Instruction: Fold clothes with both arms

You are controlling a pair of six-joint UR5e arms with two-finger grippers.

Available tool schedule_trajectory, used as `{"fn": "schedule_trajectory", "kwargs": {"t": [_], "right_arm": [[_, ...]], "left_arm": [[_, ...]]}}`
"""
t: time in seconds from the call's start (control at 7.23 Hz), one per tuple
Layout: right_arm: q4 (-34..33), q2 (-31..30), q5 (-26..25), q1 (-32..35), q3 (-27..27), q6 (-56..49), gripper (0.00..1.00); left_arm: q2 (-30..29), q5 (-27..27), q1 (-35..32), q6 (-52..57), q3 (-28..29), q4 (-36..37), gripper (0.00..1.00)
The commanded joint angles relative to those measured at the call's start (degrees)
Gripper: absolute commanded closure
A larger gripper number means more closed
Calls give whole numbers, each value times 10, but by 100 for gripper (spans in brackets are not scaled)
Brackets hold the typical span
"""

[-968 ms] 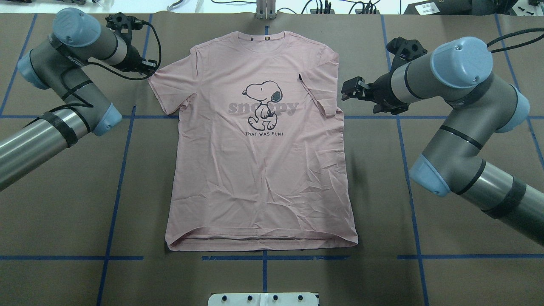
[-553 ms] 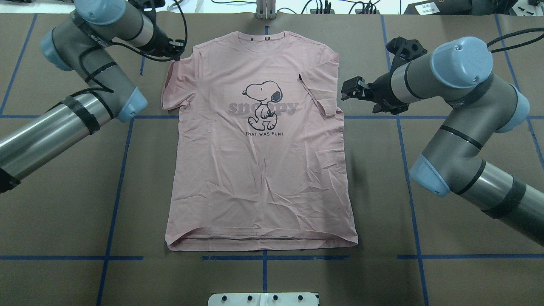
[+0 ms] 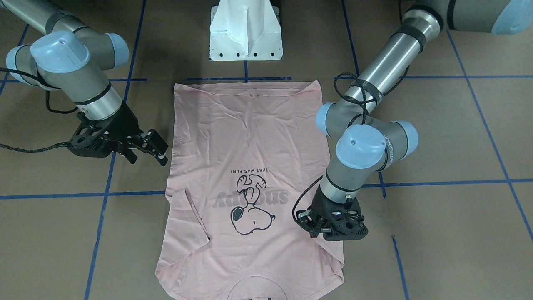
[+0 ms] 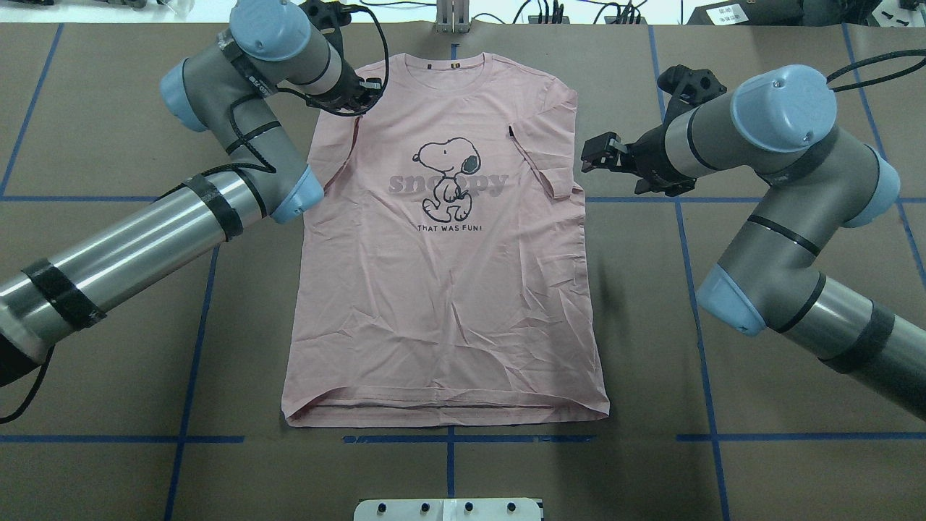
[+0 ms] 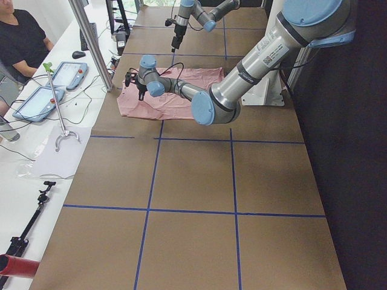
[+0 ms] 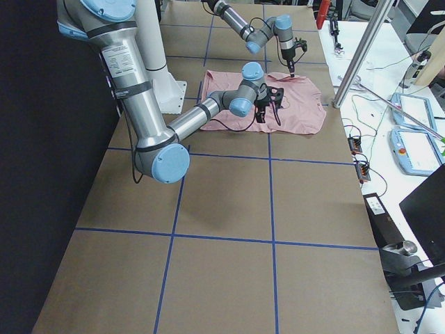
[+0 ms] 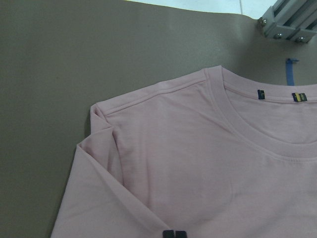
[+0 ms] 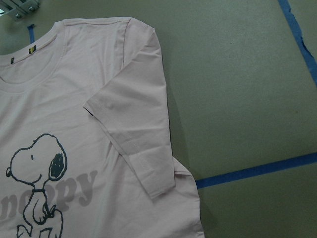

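The pale pink T-shirt point(image 4: 448, 304) lies flat, Snoopy print up, neckline at the far edge. Its sleeve point(image 4: 542, 163) on my right side lies folded inward over the chest, as the right wrist view shows point(image 8: 138, 144). My left gripper point(image 4: 365, 90) hovers over the other shoulder, shut on that sleeve, which is drawn in over the shirt. In the left wrist view its fingertips point(image 7: 174, 233) pinch the pink cloth point(image 7: 198, 163). My right gripper point(image 4: 589, 154) hangs open just beside the shirt's right edge, touching nothing point(image 3: 160, 150).
Brown table cover with blue tape lines point(image 4: 210, 289). The white pedestal base point(image 3: 245, 33) stands at the near edge by the hem. A metal profile point(image 4: 452, 18) sits beyond the neckline. A person point(image 5: 21, 36) sits at a side table with tablets.
My left arm has swung to the right with the sleeve, pulling it from flat on the table inward over the shirt. The right arm has not moved.
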Motion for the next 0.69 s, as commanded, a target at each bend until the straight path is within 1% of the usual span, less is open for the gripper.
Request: {"fn": "schedule_trajectory", "kwargs": {"t": [0.0,0.14,0.28,0.41,0.55], "right_arm": [[0,0,-2,-3,-1,0,0],[0,-1,-2,-5,0,0,0],[1,-2,-3,-12,-1,-1,0],[-1,1,-9,-27,2,4,0],[-2,0,-13,-49,17,85,0]], "left_arm": [[-19,17,2,-9,37,-33,100],[-20,18,2,-10,47,-44,100],[-20,18,6,-10,47,-48,80],[-12,17,6,-12,32,-48,31],[31,14,7,-34,-42,-49,19]]}}
